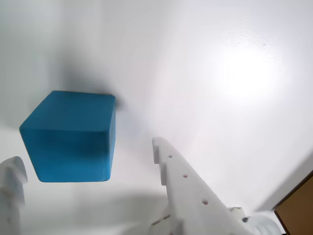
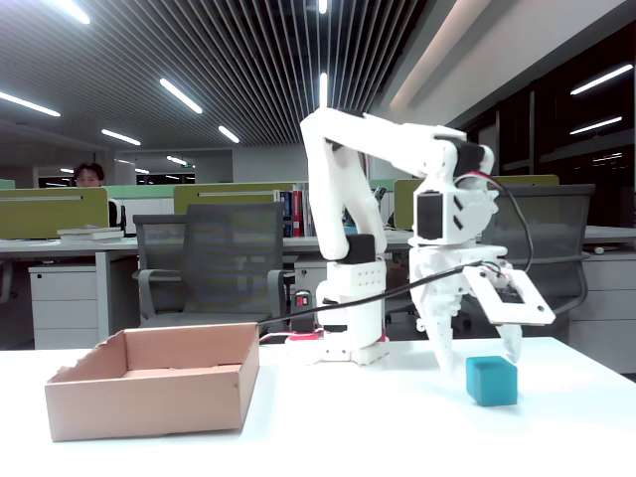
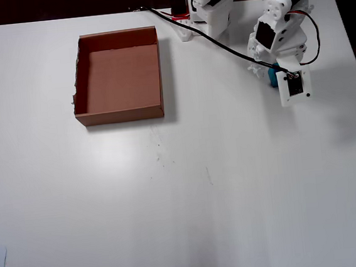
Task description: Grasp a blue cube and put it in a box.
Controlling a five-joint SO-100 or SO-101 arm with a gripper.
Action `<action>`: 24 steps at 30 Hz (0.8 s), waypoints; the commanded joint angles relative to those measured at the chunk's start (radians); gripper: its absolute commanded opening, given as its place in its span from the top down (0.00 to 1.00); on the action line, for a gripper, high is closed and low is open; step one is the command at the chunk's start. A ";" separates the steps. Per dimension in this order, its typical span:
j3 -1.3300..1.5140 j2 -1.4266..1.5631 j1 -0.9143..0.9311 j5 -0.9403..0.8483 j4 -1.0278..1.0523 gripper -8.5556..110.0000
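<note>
Hovering: gripper over the cube, fingers partly open, grasping nothing
table: white top, bears all the rest
arm: white arm bent forward from its base at the far edge in the fixed view, black cable draped along it
box: tan cardboard box on the table's left part in the overhead view, well apart from the cube, ragged corner on its left wall
gripper state: closing; wrist view shows one finger right of the cube and the other fingertip at the left edge, cube lying ahead of the gap between them
cube: blue, flat on the table near the arm's base; mostly hidden under the gripper in the overhead view; touching neither finger in the wrist view
</note>
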 commanded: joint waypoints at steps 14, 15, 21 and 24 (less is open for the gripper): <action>-0.026 -0.054 -0.061 0.069 -0.086 0.69; -0.028 -0.054 -0.063 0.074 -0.089 0.70; -0.028 -0.057 -0.074 0.091 -0.109 0.73; -0.026 -0.055 -0.081 0.098 -0.114 0.74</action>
